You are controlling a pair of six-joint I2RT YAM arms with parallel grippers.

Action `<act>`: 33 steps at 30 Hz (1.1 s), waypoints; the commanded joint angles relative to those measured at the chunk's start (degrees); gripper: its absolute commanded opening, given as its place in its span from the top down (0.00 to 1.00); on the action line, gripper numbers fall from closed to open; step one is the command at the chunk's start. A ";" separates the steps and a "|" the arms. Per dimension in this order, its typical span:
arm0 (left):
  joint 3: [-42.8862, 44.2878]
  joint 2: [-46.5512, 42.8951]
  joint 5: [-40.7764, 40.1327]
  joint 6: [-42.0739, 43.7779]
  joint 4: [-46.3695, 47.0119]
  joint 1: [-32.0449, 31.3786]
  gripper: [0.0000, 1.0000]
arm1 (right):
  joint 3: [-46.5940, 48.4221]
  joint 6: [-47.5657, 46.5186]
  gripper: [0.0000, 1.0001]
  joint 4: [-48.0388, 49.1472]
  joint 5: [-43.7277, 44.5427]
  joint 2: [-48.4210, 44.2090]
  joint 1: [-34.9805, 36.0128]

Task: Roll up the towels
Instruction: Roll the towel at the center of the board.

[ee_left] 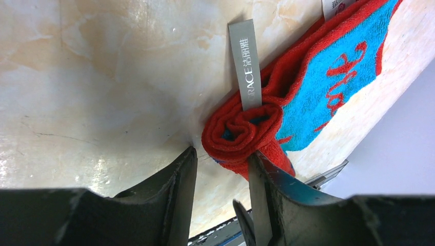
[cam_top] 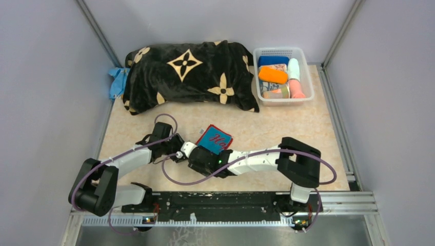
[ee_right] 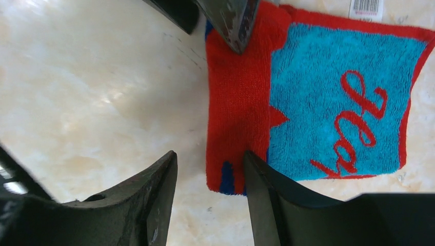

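Two grippers meet over the red-and-turquoise patterned towel, which lies on the beige marbled table near its middle. The towel's near-left edge is curled into a short red roll, and the rest lies flat toward the far right. The left gripper stands partly spread at one end of that roll, not clamping it. The right gripper, its jaws also partly apart, straddles the other end. At the far side lie a black plush blanket with cream flowers and, to its right, a white plastic basket holding rolled towels.
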 commanded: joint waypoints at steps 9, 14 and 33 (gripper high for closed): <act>0.74 0.28 -3.36 1.48 -2.03 -0.39 0.52 | 1.10 -1.19 0.49 -1.98 7.48 6.19 0.38; 1.52 -0.40 -4.46 1.83 -3.16 -0.45 0.51 | -0.07 0.41 0.53 -3.43 5.94 8.54 0.36; 2.44 -13.15 -6.45 2.40 -6.39 -0.85 0.26 | -10.32 13.26 1.00 7.27 -36.37 0.97 -15.05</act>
